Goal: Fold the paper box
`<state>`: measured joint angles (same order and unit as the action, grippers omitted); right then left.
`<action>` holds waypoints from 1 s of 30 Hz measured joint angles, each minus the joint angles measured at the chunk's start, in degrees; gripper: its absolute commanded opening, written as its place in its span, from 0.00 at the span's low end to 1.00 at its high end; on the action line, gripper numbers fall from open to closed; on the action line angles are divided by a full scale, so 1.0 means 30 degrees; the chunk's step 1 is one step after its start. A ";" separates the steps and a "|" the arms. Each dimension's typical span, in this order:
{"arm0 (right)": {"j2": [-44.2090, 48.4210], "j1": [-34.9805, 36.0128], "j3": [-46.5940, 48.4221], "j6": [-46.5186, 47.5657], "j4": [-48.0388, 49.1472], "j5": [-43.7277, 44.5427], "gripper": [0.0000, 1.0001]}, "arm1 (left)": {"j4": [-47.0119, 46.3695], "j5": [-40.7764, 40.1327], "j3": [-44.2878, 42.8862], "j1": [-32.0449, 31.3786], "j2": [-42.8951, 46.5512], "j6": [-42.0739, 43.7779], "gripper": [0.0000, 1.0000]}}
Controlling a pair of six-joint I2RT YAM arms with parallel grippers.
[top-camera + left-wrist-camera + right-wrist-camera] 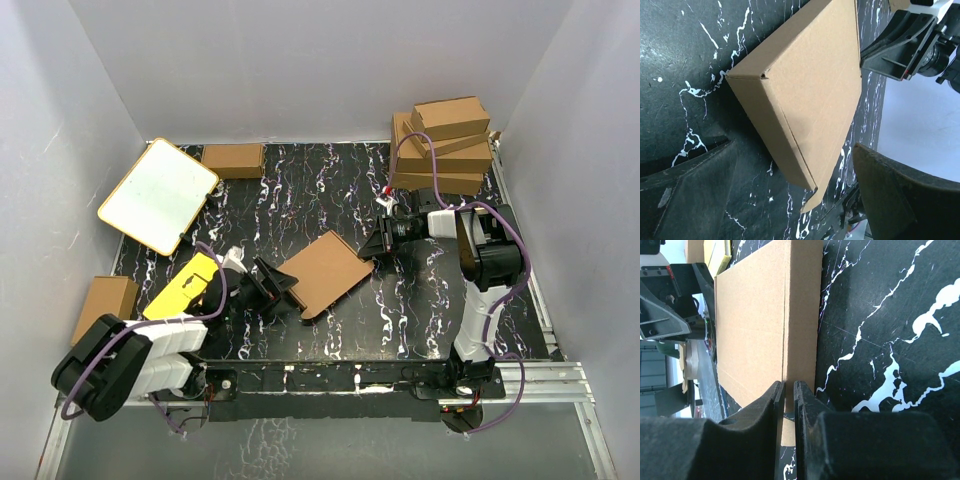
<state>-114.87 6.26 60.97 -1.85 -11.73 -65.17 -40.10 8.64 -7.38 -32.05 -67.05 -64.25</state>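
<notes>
My right gripper (789,386) pinches the paper box (325,268) at centre frame; my open left gripper (275,287) should brace its opposite side.

Lab cell: white-walled robot enclosure (300,60)

Right pincer (789,390) pinching paper box (765,315) edge, over black marbled table (880,315).

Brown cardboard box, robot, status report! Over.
Left claw open, near flat brown cardboard box. Right claw shut on its edge. Stack of brown cardboard boxes stands apart, far corner.
</notes>
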 measured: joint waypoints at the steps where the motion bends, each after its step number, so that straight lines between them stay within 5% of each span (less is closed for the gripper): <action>1: -0.0007 0.0000 -0.0007 -0.0007 0.0007 0.0000 0.17 | -0.0270 -0.0102 0.0000 0.0000 -0.0197 -0.0117 0.93; 7: -0.0117 -0.0015 -0.0007 -0.0080 0.0036 -0.0138 0.17 | -0.1763 -0.0619 0.0000 -0.0189 -0.1290 -0.0656 0.90; 30: -0.0248 -0.0255 -0.0007 -0.0284 0.0146 -0.0313 0.17 | -0.5639 -0.2681 -0.0007 -0.1107 -0.3104 -0.2149 0.53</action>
<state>-115.61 5.50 60.95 -2.70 -11.29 -66.11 -57.01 0.60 -7.40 -35.38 -76.36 -70.70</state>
